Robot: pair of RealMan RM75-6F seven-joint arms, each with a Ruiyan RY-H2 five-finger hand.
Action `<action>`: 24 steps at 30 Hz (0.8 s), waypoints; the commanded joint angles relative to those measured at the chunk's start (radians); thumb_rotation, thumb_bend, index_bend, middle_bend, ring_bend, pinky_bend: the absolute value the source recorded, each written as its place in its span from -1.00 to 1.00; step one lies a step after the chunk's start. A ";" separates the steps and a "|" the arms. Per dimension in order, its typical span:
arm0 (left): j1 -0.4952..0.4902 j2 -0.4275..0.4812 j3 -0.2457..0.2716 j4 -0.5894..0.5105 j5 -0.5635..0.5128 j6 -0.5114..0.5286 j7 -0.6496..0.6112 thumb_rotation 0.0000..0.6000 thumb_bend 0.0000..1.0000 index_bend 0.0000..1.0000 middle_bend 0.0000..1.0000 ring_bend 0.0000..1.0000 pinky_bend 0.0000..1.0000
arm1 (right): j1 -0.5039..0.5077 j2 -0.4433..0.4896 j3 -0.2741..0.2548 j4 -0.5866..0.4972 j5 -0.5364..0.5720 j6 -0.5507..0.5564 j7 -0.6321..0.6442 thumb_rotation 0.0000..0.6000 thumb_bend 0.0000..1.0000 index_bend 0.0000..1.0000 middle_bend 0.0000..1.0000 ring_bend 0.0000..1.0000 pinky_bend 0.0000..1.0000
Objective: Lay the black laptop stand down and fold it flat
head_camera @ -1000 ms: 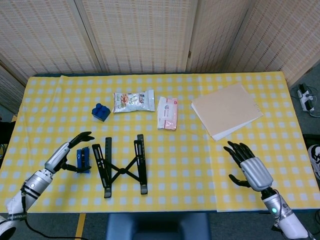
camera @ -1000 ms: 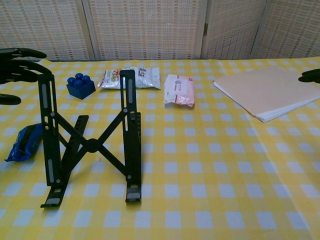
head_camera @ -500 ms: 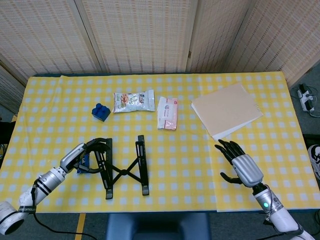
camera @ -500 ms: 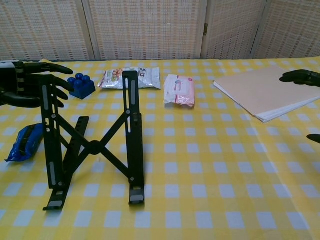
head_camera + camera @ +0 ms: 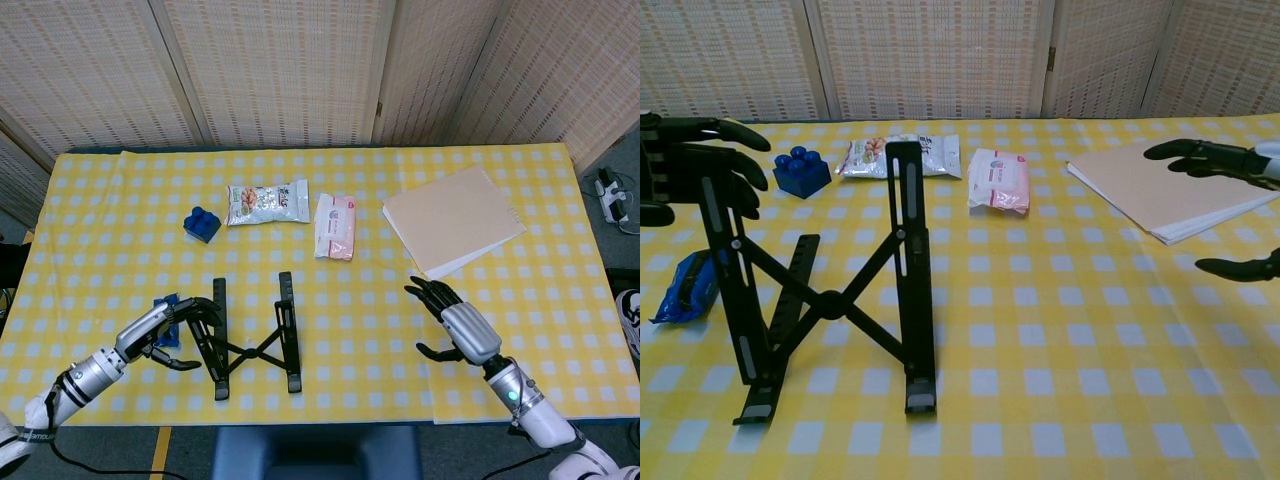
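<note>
Standing upright on the table (image 5: 560,300), the one black stand (image 5: 250,335) now has the left hand (image 5: 165,325) partly open at its left rail, closer than before. The right hand (image 5: 455,325), fingers spread and empty, has moved nearer. One blue block (image 5: 201,223), three packets.

Laptop stand (image 5: 250,335) front-left on the table (image 5: 345,269). Toy brick (image 5: 201,224), snack bag (image 5: 267,202), wipes pack (image 5: 335,226) in a row behind it; paper stack (image 5: 452,219) right.
</note>
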 commanded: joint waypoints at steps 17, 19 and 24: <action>0.075 0.052 0.122 -0.051 0.098 0.173 0.140 1.00 -0.63 -0.32 -0.20 -0.27 -0.40 | 0.297 -0.023 -0.050 -0.052 -0.150 -0.197 0.578 1.00 -0.33 -1.00 -0.98 -0.91 -1.00; 0.076 0.054 0.130 -0.054 0.102 0.176 0.149 0.99 -0.63 -0.32 -0.20 -0.27 -0.39 | 0.321 -0.044 -0.051 -0.034 -0.163 -0.183 0.644 1.00 -0.33 -1.00 -0.98 -0.91 -1.00; 0.075 0.058 0.139 -0.063 0.103 0.183 0.167 1.00 -0.63 -0.32 -0.19 -0.27 -0.39 | 0.378 -0.122 -0.042 0.039 -0.167 -0.153 0.808 1.00 -0.33 -1.00 -0.99 -0.91 -1.00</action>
